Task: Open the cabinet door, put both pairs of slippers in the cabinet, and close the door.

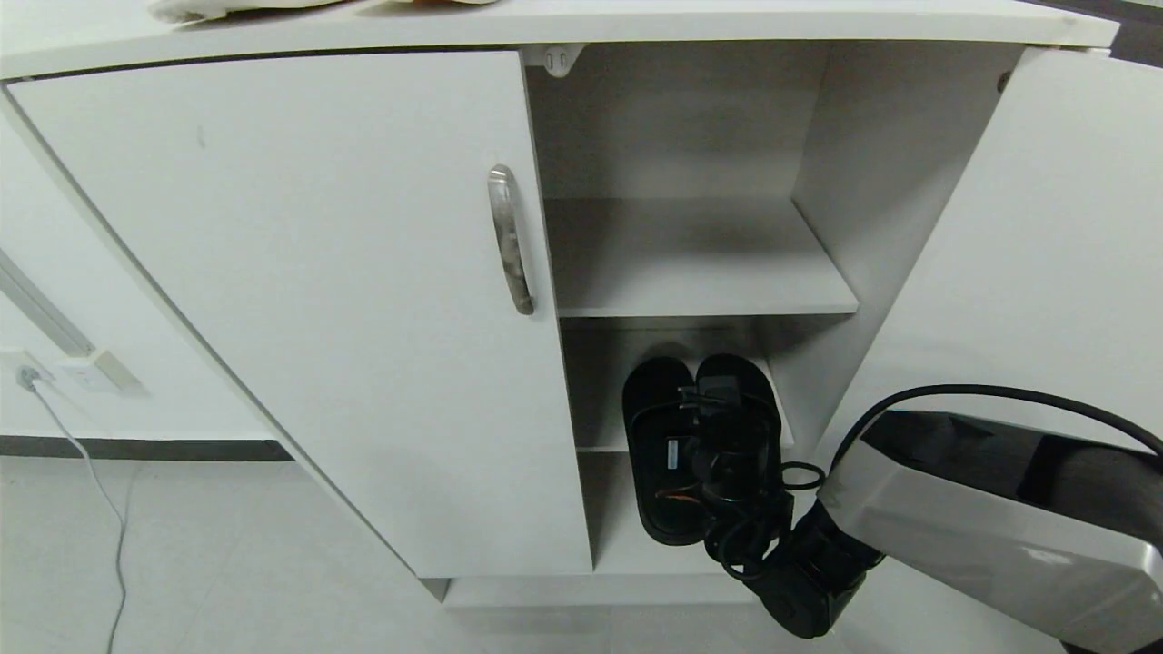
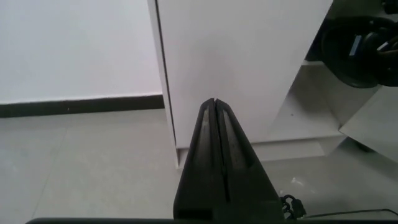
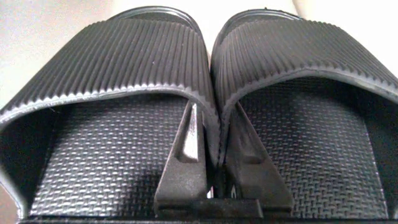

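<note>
1. My right gripper [image 3: 214,118] is clamped on the black slippers [image 1: 660,413] as one bundle. One finger sits inside each shoe, and the two inner strap walls are squeezed between them. I read that grip as the way to move both shoes in a single grab.
2. The slippers point toes-first into the open right half of the cabinet [image 1: 636,27]. They are over the lower shelf [image 1: 595,400], with the heels sticking out past its front edge. My call is that this is the placing step for this pair, with the release not yet done.
3. The right door [image 1: 1027,254] is swung wide, which gives the arm room to go in. The left door [image 1: 300,272] is closed and nothing touches its handle [image 1: 511,241].
4. My left gripper [image 2: 214,109] has its fingers pressed flat together and holds nothing. It is low, near the floor [image 2: 81,162], facing the bottom of the closed door. I'd say it is parked out of the working arm's way.
5. I can't tell whether the soles rest on the shelf or hang just above it. In the head view the wrist and its cables [image 1: 745,536] cover the heel end.
6. The pale things [image 1: 236,7] on the cabinet top are cut off by the frame edge. I can't say what they are, so I can't say if they are the second pair.
</note>
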Controlling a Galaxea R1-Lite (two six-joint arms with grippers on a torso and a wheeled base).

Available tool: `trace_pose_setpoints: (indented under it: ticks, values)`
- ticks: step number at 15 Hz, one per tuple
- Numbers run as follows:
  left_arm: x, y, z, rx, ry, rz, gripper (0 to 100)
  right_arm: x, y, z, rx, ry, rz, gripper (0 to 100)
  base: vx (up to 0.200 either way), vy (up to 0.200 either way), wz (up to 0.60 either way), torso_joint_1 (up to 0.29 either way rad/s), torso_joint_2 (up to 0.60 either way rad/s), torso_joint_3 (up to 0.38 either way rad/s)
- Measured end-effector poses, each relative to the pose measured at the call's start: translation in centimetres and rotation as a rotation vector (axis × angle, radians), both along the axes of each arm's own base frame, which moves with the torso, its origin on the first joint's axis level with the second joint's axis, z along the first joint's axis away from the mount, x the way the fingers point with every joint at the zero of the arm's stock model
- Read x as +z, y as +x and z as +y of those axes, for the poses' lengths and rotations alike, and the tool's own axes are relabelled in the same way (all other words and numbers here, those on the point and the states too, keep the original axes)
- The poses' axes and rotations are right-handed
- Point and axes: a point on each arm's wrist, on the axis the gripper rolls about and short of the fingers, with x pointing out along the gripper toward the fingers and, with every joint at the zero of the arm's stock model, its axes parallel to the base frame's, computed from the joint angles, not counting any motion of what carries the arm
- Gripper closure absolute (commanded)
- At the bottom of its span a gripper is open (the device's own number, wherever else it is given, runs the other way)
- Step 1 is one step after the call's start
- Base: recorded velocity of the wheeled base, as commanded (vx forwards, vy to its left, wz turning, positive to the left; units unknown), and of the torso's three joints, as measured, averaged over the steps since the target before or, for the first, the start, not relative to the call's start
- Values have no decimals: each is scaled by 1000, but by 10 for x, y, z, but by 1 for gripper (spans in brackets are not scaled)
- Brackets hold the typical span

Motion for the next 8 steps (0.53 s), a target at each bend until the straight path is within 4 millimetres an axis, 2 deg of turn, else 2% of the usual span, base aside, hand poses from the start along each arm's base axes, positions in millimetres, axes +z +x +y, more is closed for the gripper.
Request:
trace_pose_setpoints:
  ticks: [3,8]
  values:
    - [0,0,0,5,-2,1,100,1,11,3,-3,2,-2,100,0,0,0,0,0,0]
    - [0,0,0,20,-8,1,100,6,51,8,-30,6,-3,100,0,0,0,0,0,0]
